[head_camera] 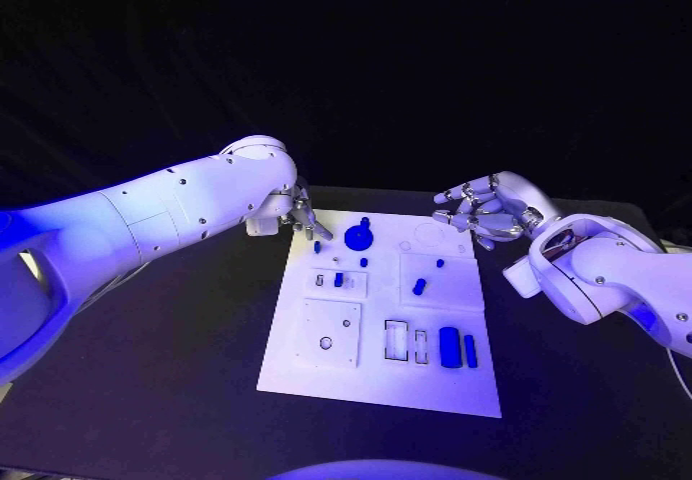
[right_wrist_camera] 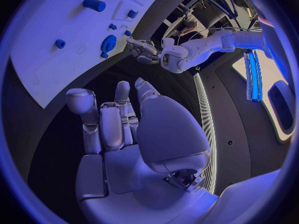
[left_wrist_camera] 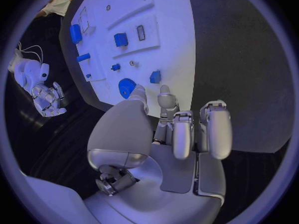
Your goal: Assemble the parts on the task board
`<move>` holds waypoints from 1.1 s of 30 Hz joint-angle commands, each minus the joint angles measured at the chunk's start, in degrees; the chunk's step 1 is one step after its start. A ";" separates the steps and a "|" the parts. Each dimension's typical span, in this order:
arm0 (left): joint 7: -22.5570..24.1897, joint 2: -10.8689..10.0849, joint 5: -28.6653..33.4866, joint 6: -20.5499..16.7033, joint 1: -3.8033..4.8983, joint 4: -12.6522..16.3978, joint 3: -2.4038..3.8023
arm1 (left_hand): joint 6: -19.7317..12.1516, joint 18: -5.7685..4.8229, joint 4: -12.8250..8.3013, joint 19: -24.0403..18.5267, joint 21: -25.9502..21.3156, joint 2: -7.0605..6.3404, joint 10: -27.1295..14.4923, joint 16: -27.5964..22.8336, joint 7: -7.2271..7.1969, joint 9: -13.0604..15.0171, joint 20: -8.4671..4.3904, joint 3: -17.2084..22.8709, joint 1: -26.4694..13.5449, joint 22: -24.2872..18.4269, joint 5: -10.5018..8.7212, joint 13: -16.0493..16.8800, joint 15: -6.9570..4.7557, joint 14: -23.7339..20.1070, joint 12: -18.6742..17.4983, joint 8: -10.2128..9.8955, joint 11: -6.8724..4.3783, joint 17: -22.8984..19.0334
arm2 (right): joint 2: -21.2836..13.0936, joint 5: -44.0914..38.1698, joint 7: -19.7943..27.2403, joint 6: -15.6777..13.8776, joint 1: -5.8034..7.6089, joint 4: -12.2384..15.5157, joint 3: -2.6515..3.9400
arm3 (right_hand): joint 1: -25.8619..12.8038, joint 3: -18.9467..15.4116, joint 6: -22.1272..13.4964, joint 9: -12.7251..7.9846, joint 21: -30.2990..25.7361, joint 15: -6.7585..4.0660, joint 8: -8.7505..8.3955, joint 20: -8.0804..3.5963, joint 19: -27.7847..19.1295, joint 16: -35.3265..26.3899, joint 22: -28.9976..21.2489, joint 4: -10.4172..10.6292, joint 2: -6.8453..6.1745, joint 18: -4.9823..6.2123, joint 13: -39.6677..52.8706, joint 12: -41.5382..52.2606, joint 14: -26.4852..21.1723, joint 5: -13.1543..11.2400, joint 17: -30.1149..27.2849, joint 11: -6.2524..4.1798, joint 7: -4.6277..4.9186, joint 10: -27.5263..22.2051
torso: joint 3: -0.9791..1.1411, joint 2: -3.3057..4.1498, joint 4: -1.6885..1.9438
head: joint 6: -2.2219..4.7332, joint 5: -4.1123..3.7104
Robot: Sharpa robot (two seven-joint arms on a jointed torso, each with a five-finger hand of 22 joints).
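Several small blue parts (head_camera: pixel 418 286) sit on the white board (head_camera: pixel 378 385), which lies flat in the middle of the black table (head_camera: pixel 159 400). At the far end of the board is a round blue gear (head_camera: pixel 358 238) with a little knob on top. Nearer than the gear are a few tiny blue pegs (head_camera: pixel 339 280), some of them on a raised white block. In the middle of the board, one short blue piece lies tilted. At the near right of the board, a fat blue bar (head_camera: pixel 449 347) and a thin blue bar (head_camera: pixel 470 350) lie side by side, next to two empty slots (head_camera: pixel 397 340). A white square plate (head_camera: pixel 330 333) with a small hole sits on the near left part of the board.

The left hand (head_camera: pixel 300 212) hangs over the far left corner of the board, just beside the gear. Its fingers (left_wrist_camera: pixel 176 132) are a little bent and apart, and it holds nothing. I cannot tell if a fingertip touches the board.

The right hand (head_camera: pixel 488 210) is up in the air by the far right corner of the board. Its fingers (right_wrist_camera: pixel 112 124) are loosely curled and apart, and nothing is in them.
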 commanded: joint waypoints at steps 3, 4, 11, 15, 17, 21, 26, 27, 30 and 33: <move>0.53 0.29 -0.39 2.13 -0.08 -0.09 0.01 | 0.55 0.13 -0.13 0.92 0.06 0.61 0.33 0.14 0.12 -0.25 0.33 -0.42 0.72 6.08 -0.35 0.17 0.29 6.13 0.32 0.05 -0.03 15.06 | 0.06 -0.01 0.53 0.22 -0.05 -0.01 0.00 | -0.11 0.07 0.02 -0.06 -0.28 -0.26 -0.06 0.00 -0.27 0.05 -0.08 0.39 0.32 1.04 -0.04 0.01 1.32 -0.22 -0.07 0.06 0.41 -0.23 | -0.01 -0.02 -0.03 | -0.04 0.13; 0.52 0.33 -0.39 2.26 -0.09 -0.11 0.01 | 0.58 0.12 -0.15 0.94 0.08 0.69 0.34 0.14 0.11 -0.30 0.32 -0.43 0.86 6.12 -0.35 0.18 0.28 6.13 0.36 0.06 -0.03 15.06 | 0.07 -0.01 0.53 0.23 -0.05 -0.02 0.00 | -0.11 0.07 0.02 -0.06 -0.28 -0.26 -0.06 0.00 -0.27 0.05 -0.08 0.39 0.32 1.04 -0.04 0.01 1.32 -0.22 -0.07 0.06 0.41 -0.23 | -0.02 -0.01 -0.04 | -0.02 0.14; 0.41 0.51 -0.39 2.69 -0.14 -0.22 0.01 | 0.75 0.07 -0.17 1.05 0.22 1.20 0.45 0.14 0.06 -0.52 0.28 -0.44 1.50 6.31 -0.33 0.34 0.24 6.13 0.61 0.11 -0.08 15.06 | 0.10 0.00 0.57 0.24 -0.05 -0.03 0.01 | -0.11 0.07 0.02 -0.06 -0.35 -0.26 -0.06 0.00 -0.32 -0.02 -0.20 0.40 0.33 1.06 -0.12 -0.06 1.30 -0.22 -0.15 0.06 0.41 -0.27 | -0.01 0.00 -0.06 | 0.04 0.34; 0.39 0.51 -0.39 2.64 -0.20 -0.26 0.02 | 0.86 0.07 -0.17 1.06 0.22 1.41 0.51 0.14 0.03 -0.60 0.27 -0.44 1.71 6.34 -0.32 0.43 0.22 6.13 0.73 0.15 -0.11 15.06 | 0.13 0.00 0.58 0.29 -0.05 -0.05 0.01 | -0.11 0.07 0.02 -0.06 -0.35 -0.26 -0.06 0.00 -0.32 -0.02 -0.20 0.40 0.33 1.06 -0.12 -0.06 1.30 -0.22 -0.15 0.06 0.41 -0.27 | -0.02 0.03 -0.01 | 0.00 0.42; 0.41 0.53 -0.39 2.60 -0.24 -0.29 0.02 | 0.90 0.08 -0.17 1.04 0.20 1.52 0.54 0.14 0.02 -0.63 0.26 -0.44 1.80 6.31 -0.32 0.47 0.21 6.13 0.78 0.17 -0.12 15.06 | 0.15 0.00 0.60 0.29 -0.06 -0.07 0.01 | -0.11 0.07 0.02 -0.06 -0.35 -0.26 -0.06 0.00 -0.32 -0.02 -0.20 0.40 0.33 1.06 -0.12 -0.06 1.30 -0.22 -0.15 0.06 0.41 -0.27 | -0.03 0.01 0.00 | -0.06 0.38; 0.48 0.62 -0.39 2.60 -0.33 -0.38 0.02 | 1.08 0.07 -0.17 1.06 0.21 1.96 0.63 0.14 -0.04 -0.77 0.23 -0.40 2.16 6.34 -0.29 0.57 0.18 6.13 0.94 0.25 -0.16 15.06 | 0.18 0.00 0.63 0.29 -0.06 -0.08 0.01 | -0.11 0.07 0.02 -0.06 -0.35 -0.26 -0.06 0.00 -0.32 -0.02 -0.20 0.40 0.33 1.06 -0.12 -0.06 1.30 -0.22 -0.15 0.06 0.41 -0.27 | -0.04 0.03 -0.05 | -0.15 0.45; 0.49 0.70 -0.39 2.86 -0.42 -0.50 0.02 | 1.29 0.06 -0.24 1.10 0.24 2.44 0.75 0.14 -0.12 -0.92 0.19 -0.36 2.72 6.41 -0.27 0.69 0.13 6.13 1.14 0.36 -0.23 15.06 | 0.21 0.00 0.67 0.28 -0.07 -0.10 0.01 | -0.09 0.07 0.02 -0.06 -0.37 -0.26 -0.06 0.00 -0.32 -0.08 -0.21 0.42 0.37 1.06 -0.15 -0.08 1.29 -0.20 -0.20 0.06 0.41 -0.29 | -0.03 0.01 -0.07 | -0.21 0.44; 0.48 0.70 -0.39 2.92 -0.43 -0.53 0.02 | 1.30 0.06 -0.24 1.10 0.24 2.47 0.76 0.14 -0.12 -0.93 0.19 -0.35 2.77 6.42 -0.27 0.70 0.12 6.13 1.15 0.36 -0.24 15.06 | 0.22 0.00 0.68 0.28 -0.08 -0.10 0.01 | -0.08 0.07 0.02 -0.06 -0.37 -0.26 -0.06 0.00 -0.32 -0.10 -0.22 0.43 0.39 1.06 -0.17 -0.08 1.28 -0.19 -0.23 0.05 0.41 -0.29 | -0.03 0.01 -0.07 | -0.21 0.44; 0.45 0.71 -0.39 3.11 -0.46 -0.55 0.02 | 1.44 0.05 -0.30 1.12 0.26 2.72 0.84 0.14 -0.17 -1.03 0.16 -0.32 3.17 6.47 -0.26 0.78 0.09 6.13 1.29 0.44 -0.28 15.06 | 0.22 0.01 0.68 0.29 -0.08 -0.11 0.01 | -0.08 0.07 0.02 -0.06 -0.37 -0.26 -0.06 0.00 -0.32 -0.10 -0.22 0.43 0.39 1.06 -0.17 -0.08 1.28 -0.19 -0.23 0.05 0.41 -0.29 | -0.03 0.01 -0.04 | -0.34 0.42; 0.47 0.69 -0.39 3.26 -0.48 -0.53 0.02 | 1.53 0.05 -0.34 1.12 0.25 2.88 0.89 0.14 -0.21 -1.09 0.14 -0.29 3.47 6.47 -0.25 0.82 0.06 6.13 1.36 0.50 -0.32 15.06 | 0.24 0.01 0.69 0.29 -0.08 -0.11 0.01 | -0.08 0.07 0.02 -0.06 -0.37 -0.26 -0.06 0.00 -0.32 -0.10 -0.22 0.43 0.39 1.06 -0.17 -0.08 1.28 -0.19 -0.23 0.05 0.41 -0.29 | -0.02 0.00 -0.02 | -0.41 0.47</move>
